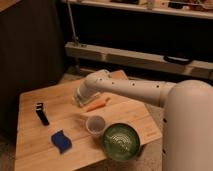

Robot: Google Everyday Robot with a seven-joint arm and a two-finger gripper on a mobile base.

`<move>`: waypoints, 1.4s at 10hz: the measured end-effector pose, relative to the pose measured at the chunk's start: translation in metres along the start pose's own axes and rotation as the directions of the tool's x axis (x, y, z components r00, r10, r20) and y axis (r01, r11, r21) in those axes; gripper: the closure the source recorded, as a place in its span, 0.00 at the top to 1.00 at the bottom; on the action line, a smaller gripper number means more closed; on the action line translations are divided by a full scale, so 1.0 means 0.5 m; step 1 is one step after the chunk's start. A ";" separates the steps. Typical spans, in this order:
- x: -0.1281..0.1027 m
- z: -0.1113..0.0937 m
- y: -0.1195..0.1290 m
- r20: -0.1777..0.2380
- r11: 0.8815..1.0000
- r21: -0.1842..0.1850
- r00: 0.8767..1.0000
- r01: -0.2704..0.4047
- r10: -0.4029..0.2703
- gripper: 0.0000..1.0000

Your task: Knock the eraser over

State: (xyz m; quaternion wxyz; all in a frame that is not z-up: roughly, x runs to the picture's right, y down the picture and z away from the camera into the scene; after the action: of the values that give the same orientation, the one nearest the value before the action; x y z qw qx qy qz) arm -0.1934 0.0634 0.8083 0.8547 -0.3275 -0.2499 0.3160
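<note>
The eraser, a small narrow black block with a pale strip at its top, stands upright on the left part of the wooden table. My white arm reaches in from the right over the back of the table. My gripper hangs at the arm's end, just left of an orange stick. It is well to the right of the eraser and a little behind it, not touching it.
A flat blue sponge lies in front of the eraser. A clear cup and a green bowl stand at the front right. A dark cabinet stands at the back left. Metal shelving runs along the back.
</note>
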 end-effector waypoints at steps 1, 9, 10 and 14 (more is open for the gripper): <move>-0.007 0.020 0.006 0.020 0.999 -0.032 0.999 0.030 -0.030 0.00; -0.134 0.187 0.118 0.005 0.948 -0.233 0.975 0.217 -0.222 0.00; -0.158 0.205 0.127 0.018 0.936 -0.262 0.971 0.236 -0.240 0.00; -0.261 0.260 0.210 0.088 0.859 -0.397 0.945 0.324 -0.315 0.00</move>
State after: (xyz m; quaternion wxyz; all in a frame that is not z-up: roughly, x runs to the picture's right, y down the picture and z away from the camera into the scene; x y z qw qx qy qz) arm -0.4035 0.0850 0.7901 0.8058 -0.4484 -0.3695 0.1144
